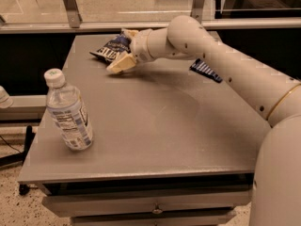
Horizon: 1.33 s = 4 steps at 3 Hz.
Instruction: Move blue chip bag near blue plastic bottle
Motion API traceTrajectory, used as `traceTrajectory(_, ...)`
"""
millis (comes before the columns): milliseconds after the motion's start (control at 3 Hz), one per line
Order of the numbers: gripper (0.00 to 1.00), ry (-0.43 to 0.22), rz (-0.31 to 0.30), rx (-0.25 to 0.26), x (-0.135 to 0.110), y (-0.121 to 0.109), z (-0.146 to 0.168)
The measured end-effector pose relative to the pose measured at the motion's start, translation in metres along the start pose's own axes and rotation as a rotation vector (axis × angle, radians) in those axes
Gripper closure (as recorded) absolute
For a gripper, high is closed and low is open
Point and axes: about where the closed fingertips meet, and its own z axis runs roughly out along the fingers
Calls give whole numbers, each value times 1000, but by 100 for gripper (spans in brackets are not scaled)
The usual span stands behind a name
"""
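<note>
The blue chip bag (108, 49), dark navy with white lettering, lies at the far left of the grey table (160, 126). My gripper (123, 49) reaches in from the right and straddles the bag's right end. One finger is in front of the bag and one behind it, spread wide. The bag rests on the table. The blue plastic bottle (68, 113), clear with a white cap and printed label, stands upright near the table's front left edge, well apart from the bag.
A small blue-and-white striped candy wrapper (205, 71) lies at the table's right side, partly under my arm. A metal rail and glass partition run behind the table. Another bottle's edge (3, 98) shows at the far left, off the table.
</note>
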Motion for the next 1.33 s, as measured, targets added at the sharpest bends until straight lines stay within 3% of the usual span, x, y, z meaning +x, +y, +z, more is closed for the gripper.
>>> traceTrajectory(1000, 87, -25, -35, 28, -8, 5, -22)
traceTrajectory(1333, 100, -33, -37, 25, -11, 11, -27)
